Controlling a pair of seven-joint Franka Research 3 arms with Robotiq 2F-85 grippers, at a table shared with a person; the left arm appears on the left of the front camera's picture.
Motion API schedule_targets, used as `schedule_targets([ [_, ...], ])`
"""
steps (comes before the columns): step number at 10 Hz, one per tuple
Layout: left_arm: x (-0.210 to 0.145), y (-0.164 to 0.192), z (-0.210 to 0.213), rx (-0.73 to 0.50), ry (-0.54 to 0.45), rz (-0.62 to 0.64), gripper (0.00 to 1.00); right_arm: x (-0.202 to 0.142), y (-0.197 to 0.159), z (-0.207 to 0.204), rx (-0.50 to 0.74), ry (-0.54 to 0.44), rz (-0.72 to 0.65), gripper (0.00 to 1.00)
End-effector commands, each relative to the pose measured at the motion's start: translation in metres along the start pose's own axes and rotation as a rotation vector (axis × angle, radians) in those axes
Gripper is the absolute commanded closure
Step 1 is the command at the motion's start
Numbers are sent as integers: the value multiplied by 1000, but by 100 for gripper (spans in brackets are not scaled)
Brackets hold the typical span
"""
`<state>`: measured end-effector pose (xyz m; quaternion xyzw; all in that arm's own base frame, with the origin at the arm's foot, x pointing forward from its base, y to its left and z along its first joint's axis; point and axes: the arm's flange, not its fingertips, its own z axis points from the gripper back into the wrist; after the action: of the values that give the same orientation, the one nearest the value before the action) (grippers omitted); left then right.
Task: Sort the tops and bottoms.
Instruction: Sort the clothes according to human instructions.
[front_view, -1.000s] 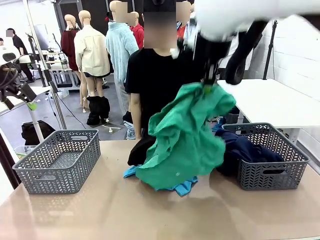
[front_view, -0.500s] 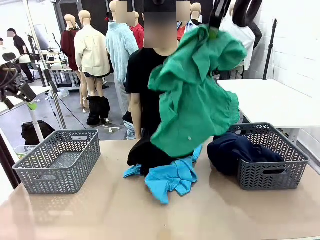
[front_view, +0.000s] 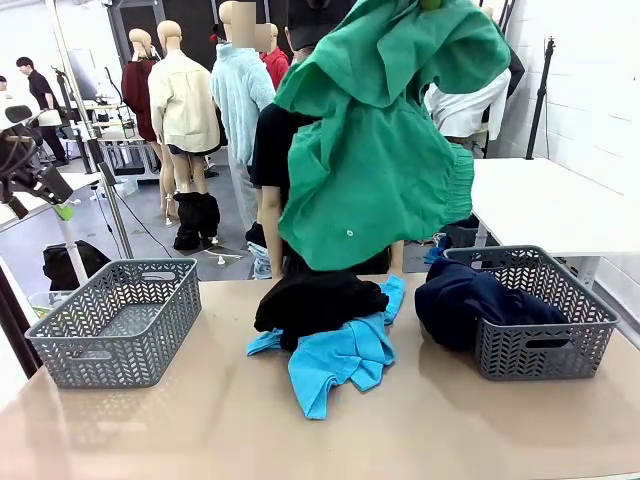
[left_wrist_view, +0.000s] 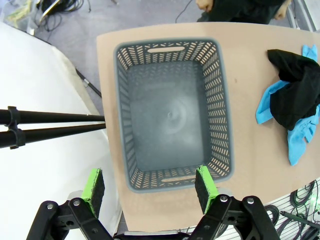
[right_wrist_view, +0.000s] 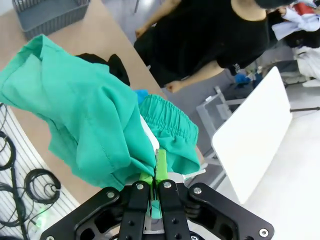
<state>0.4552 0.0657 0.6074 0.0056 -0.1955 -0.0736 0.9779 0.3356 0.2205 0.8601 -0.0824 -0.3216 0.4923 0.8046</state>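
My right gripper (right_wrist_view: 154, 172) is shut on a fold of the emerald green bottoms (right_wrist_view: 85, 120). They hang high over the table's middle (front_view: 380, 150), in front of the person. Below them on the table lies the sky-blue top (front_view: 340, 360) with a black garment (front_view: 318, 300) heaped on its far part. A dark navy garment (front_view: 470, 300) drapes over the near left corner of the right basket (front_view: 540, 345). My left gripper (left_wrist_view: 150, 185) is open, high above the left basket (left_wrist_view: 172, 110), which holds nothing. The black garment (left_wrist_view: 297, 95) and blue top (left_wrist_view: 265, 105) lie off to one side of it.
The person (right_wrist_view: 215, 35) stands at the far edge of the table behind the pile. The left basket (front_view: 120, 320) sits at the table's left. A white side table (front_view: 550, 205) stands behind the right basket. A black tripod leg (left_wrist_view: 50, 125) lies beside the table's left edge.
My right gripper has risen with the green bottoms, lifting them clear of the pile. The blue top and black garment now lie uncovered. The left arm has not moved.
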Motion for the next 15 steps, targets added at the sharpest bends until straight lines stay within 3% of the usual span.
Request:
schedule_targets([
  [1,3,0,1,-3,-6,17,6,-3,-1,-15,15,21,19,100],
  [15,3,0,1,-3,-6,17,6,-3,-1,-15,15,21,19,100],
])
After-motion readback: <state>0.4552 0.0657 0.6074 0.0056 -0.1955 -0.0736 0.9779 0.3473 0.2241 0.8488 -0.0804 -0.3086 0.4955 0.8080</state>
